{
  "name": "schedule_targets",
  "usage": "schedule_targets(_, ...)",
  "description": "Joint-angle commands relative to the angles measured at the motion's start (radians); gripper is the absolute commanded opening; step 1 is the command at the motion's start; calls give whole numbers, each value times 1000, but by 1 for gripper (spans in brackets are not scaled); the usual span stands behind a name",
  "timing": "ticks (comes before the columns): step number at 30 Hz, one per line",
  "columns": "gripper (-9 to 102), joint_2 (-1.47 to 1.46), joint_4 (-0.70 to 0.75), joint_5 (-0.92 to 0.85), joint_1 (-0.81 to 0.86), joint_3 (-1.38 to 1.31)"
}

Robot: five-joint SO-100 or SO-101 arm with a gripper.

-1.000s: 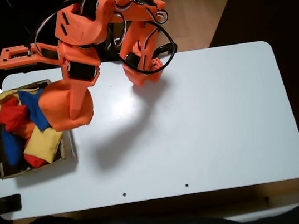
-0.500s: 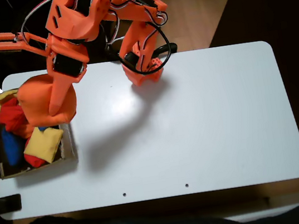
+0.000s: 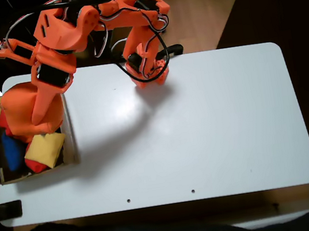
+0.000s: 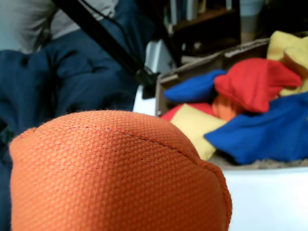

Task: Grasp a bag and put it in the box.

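You see a plain orange woven bag (image 4: 115, 178), a brown cardboard box (image 3: 69, 141) beside it holding red, blue and yellow bags (image 4: 255, 82), on a white table (image 3: 202, 120).

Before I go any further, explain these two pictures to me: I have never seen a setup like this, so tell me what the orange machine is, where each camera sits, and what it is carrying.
The orange machine is a small robot arm bolted at the far edge of a white table. The fixed view looks straight down on that table. The wrist view comes from a camera riding on the arm itself, so it sees whatever the arm carries, up close.

At the table's left end in the fixed view stands a shallow cardboard box already holding red, blue and yellow cloth bags.

The gripper, the arm's two-finger claw, is closed on an orange bag, the big woven lump in the wrist view. In the fixed view the bag hangs over the box, above the other bags, not yet let go.
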Motion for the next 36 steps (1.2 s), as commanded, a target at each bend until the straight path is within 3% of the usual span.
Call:
schedule_targets(1, 2, -3, -64, 5, 20, -98)
schedule_targets(36, 2, -247, -353, 3, 121, -101)
